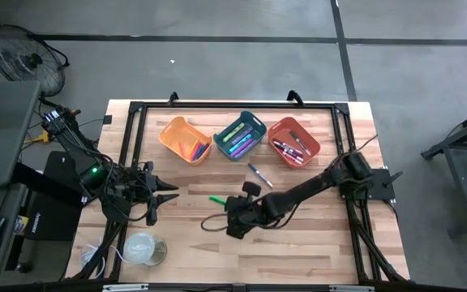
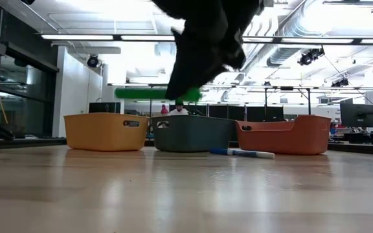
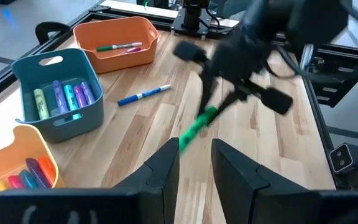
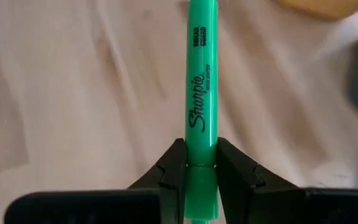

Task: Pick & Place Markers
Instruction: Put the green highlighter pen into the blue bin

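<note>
Pinched between the right gripper point(image 4: 201, 163) fingers, one green marker point(image 4: 201, 81) fills mid-frame. Three bins point(image 1: 239, 136) line the upper centre – one blue marker point(image 1: 259, 174) lies below them. Left gripper point(image 1: 165, 195), mid-left, sits slightly spread, empty.

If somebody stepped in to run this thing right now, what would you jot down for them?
Right gripper: shut on the green highlighter, lifted off the table.
Left gripper: waiting at the table's left side, holding nothing.
Done: markers lie in the yellow bin, teal bin and orange bin.
Left: bin the highlighter, then the blue marker lying before the bins.
</note>
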